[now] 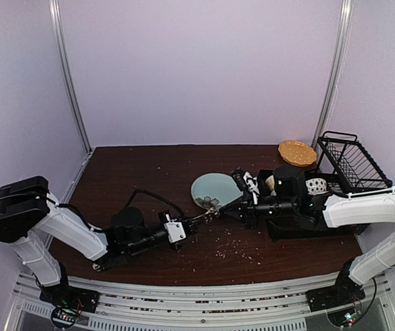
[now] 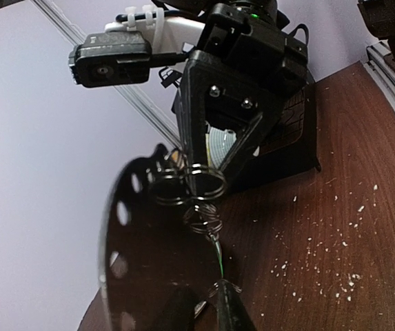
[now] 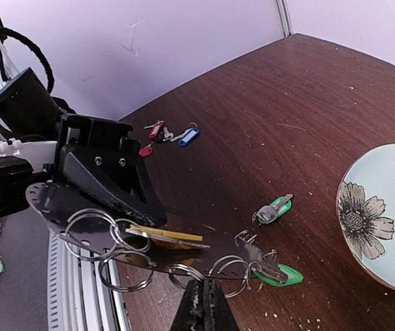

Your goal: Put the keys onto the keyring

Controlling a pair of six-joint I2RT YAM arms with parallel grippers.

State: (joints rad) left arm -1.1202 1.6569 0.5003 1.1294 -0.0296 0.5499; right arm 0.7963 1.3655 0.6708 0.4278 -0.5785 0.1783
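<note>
1. The keyring [image 3: 66, 207] is off the surface [image 3: 287, 103], held in the air between the two arms, just near of the plate [image 3: 390, 179]. From the right wrist it shows as a dark flat oval with holes along its edge.
2. The left fingers [image 3: 135, 196] sit at one end of the keyring. I cannot tell whether they clamp it or stand a little apart.
3. The right fingers [image 3: 191, 314] are closed, their tips at the cluster of small rings [image 3: 231, 266] under the keyring's other end. Which ring they pinch is too tangled to say.
4. Done, as far as it shows: a yellow-tagged key [image 3: 173, 236] and a green-tagged key [image 3: 278, 275] hang at the keyring among those rings. Whether each is fully threaded on or only resting there I cannot tell.
5. Left to do: a second green-tagged key [image 3: 274, 209] lies loose on the surface near the plate. Two red-tagged keys [image 3: 156, 129] and a blue-tagged key [image 3: 189, 136] lie together farther off, well apart from the keyring.
6. My judgement is that the task is under way but well short of finished. Several keys wait on the surface, and each must be picked up and worked on.
</note>
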